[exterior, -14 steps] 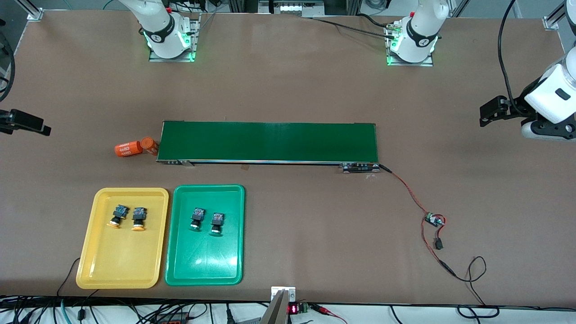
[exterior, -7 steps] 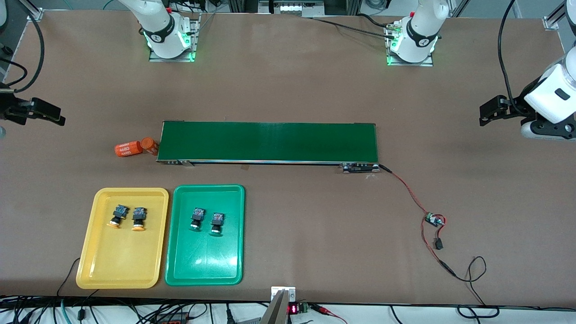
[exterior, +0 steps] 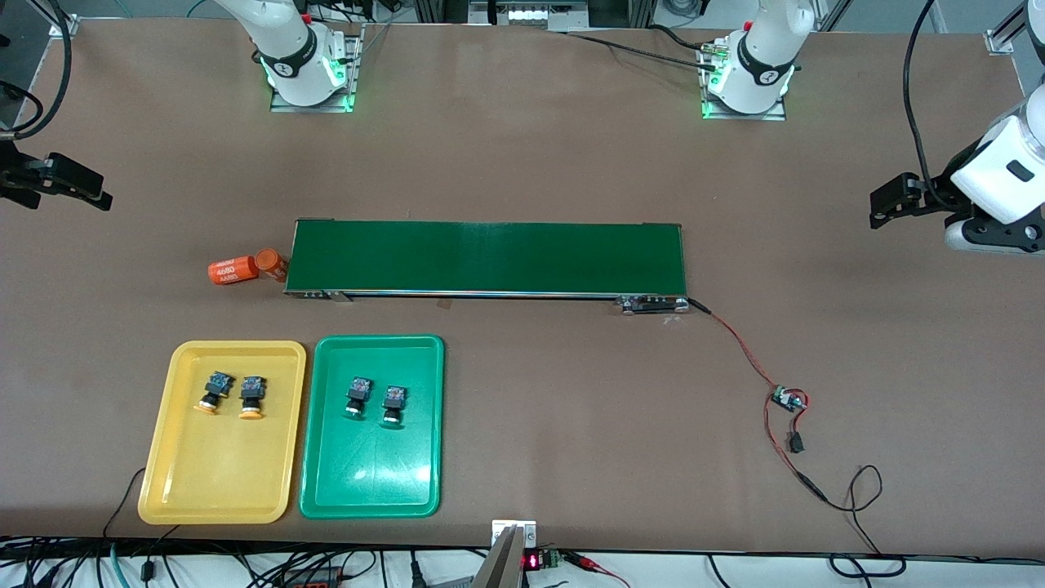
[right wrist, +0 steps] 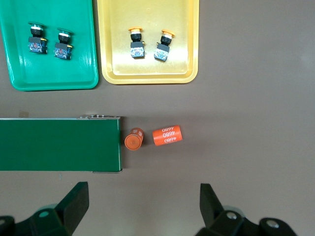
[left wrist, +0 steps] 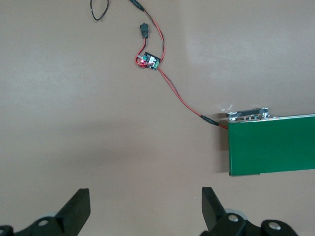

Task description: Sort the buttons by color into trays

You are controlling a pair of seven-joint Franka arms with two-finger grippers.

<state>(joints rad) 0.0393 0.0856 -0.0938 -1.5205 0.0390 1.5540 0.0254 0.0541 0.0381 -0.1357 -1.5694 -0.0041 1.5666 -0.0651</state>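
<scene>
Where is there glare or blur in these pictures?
Front view: a white glare patch on the shallow green plastic tray, green glow at both arm bases. Right wrist view: even light, the lying orange cylinder's white print reads sharp. Left wrist view: evenly lit, no glare.

Two orange-capped buttons (exterior: 231,395) lie side by side on the yellow tray (exterior: 220,482), caps toward the front camera. Two green-capped buttons (exterior: 375,399) lie the same way on the green tray (exterior: 371,482). The trays sit just beside each other on the counter, the yellow one toward the right arm's end.
</scene>
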